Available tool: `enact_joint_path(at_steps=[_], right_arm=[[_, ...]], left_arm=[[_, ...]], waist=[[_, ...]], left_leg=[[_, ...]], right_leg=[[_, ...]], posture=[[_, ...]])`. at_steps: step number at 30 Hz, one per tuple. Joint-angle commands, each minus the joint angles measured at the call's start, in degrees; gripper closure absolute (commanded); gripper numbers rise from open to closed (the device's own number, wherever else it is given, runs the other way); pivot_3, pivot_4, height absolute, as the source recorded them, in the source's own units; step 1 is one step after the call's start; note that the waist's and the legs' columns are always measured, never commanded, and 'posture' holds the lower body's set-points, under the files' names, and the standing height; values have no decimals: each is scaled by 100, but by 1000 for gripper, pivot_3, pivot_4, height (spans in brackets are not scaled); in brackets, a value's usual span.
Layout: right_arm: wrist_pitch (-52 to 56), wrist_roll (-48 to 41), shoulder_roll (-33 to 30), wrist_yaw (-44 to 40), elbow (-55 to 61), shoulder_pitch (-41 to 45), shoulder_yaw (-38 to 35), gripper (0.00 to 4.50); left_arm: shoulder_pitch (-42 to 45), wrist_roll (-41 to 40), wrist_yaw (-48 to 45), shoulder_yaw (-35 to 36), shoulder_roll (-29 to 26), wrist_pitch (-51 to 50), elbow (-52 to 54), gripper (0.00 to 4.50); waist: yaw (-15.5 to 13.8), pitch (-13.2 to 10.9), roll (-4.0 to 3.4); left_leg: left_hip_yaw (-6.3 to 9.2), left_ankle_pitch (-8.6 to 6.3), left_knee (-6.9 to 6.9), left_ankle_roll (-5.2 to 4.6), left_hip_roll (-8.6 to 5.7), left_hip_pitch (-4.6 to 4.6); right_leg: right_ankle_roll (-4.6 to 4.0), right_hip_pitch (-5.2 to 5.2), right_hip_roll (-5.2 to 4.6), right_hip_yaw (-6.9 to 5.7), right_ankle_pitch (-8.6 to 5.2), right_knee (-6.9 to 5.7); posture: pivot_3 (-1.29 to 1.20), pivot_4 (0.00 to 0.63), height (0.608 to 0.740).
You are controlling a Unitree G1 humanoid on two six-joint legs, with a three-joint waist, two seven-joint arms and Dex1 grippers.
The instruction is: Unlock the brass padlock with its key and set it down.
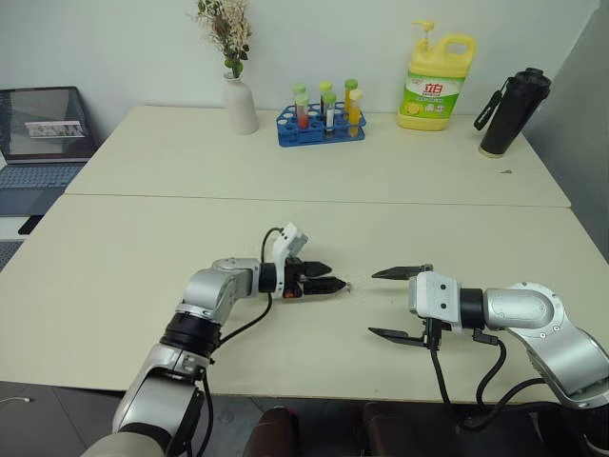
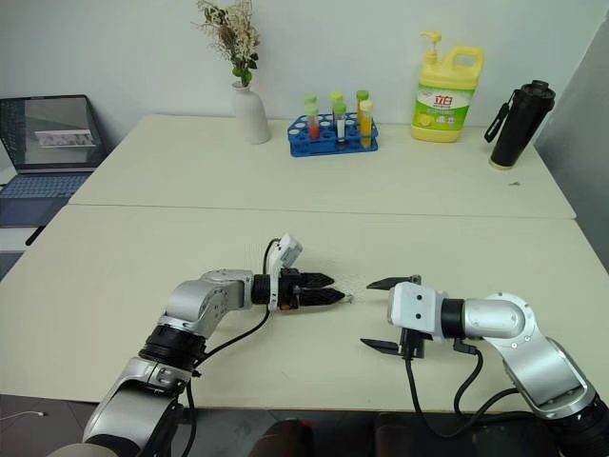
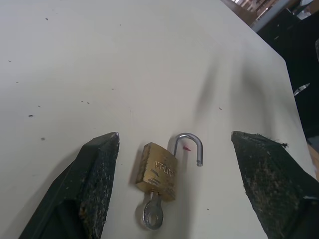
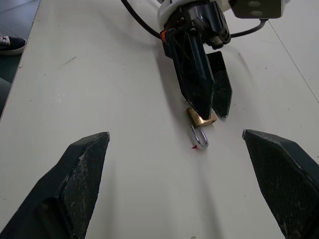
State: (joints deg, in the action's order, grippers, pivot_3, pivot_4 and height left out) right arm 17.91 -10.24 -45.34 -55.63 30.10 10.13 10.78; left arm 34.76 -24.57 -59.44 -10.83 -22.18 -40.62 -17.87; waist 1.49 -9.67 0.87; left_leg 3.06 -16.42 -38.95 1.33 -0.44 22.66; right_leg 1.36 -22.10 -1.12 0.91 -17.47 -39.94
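The brass padlock [image 3: 157, 172] lies flat on the cream table [image 1: 143, 276] with its silvery shackle [image 3: 192, 144] swung open. The key [image 3: 152, 215] sticks out of its bottom end. My left gripper [image 1: 328, 276] is open, one finger on each side of the lock, and neither finger touches it. In the right wrist view the left gripper's fingers [image 4: 197, 74] hang over the padlock [image 4: 201, 118] and hide part of it. My right gripper [image 1: 374, 303] is open and empty, a short way to the right, pointing at the left gripper.
At the back of the far table stand a white vase [image 1: 240, 105], a blue rack of tubes [image 1: 322, 124], a yellow detergent bottle [image 1: 435, 84] and a black flask [image 1: 511, 112]. A laptop [image 1: 40, 143] sits at far left. A seam [image 1: 314, 200] joins the two tables.
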Motion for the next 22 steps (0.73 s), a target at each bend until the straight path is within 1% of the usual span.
enact_joint_path(at_steps=[1,3,6,8,11,17,18,21,22], right_arm=[[-7,-36,-40,49,151,7,-172,0],[46,-56,-67,82,177,-46,-248,0],[200,-166,-84,179,165,-145,-474,0],[256,-214,-85,193,139,-166,-581,0],[285,-263,-98,177,86,-166,-697,0],[96,-503,-301,-157,-168,-93,-926,0],[68,-553,-328,-222,-207,-62,-949,0],[40,-643,-362,-322,-261,5,-943,0],[16,-637,-371,-349,-278,27,-908,0]], left_arm=[[157,129,-137,209,-211,467,129,880],[131,264,-155,285,-419,926,316,880],[-17,824,-42,342,-1026,1858,816,880],[-177,1040,5,365,-1324,2188,1115,880],[-458,1112,42,508,-1589,2421,1518,880],[-1286,916,-210,1021,-2338,2388,2435,880],[-1407,807,-235,1099,-2414,2239,2563,880],[-1564,555,-257,1222,-2447,1995,2738,880],[-1553,363,-267,1277,-2406,1751,2781,880]], waist=[[1,0,0],[3,0,0],[5,-1,2],[1,-1,1],[-9,-1,1],[-1,-2,0],[2,-2,0],[1,-2,0],[1,-2,0]], left_leg=[[0,0,0,0,0,0],[0,0,0,0,0,0],[0,1,1,1,2,2],[-1,1,3,2,1,1],[-3,0,3,0,0,1],[-2,-1,3,-2,1,2],[-2,-2,5,-2,1,2],[-2,-2,6,-4,2,1],[-1,-2,6,-4,1,1]], right_leg=[[0,0,0,0,0,0],[0,-1,0,1,0,0],[0,-4,0,1,0,0],[0,-3,-1,4,0,2],[0,-2,-6,4,0,5],[0,-2,-5,1,0,5],[0,-2,-5,1,0,6],[0,-1,-5,-1,0,5],[0,-1,-5,-1,0,5]], posture=[[0,150,740],[0,150,740],[0,150,740],[0,150,740],[0,150,740],[0,150,740],[0,150,740],[0,150,740],[0,150,740]])
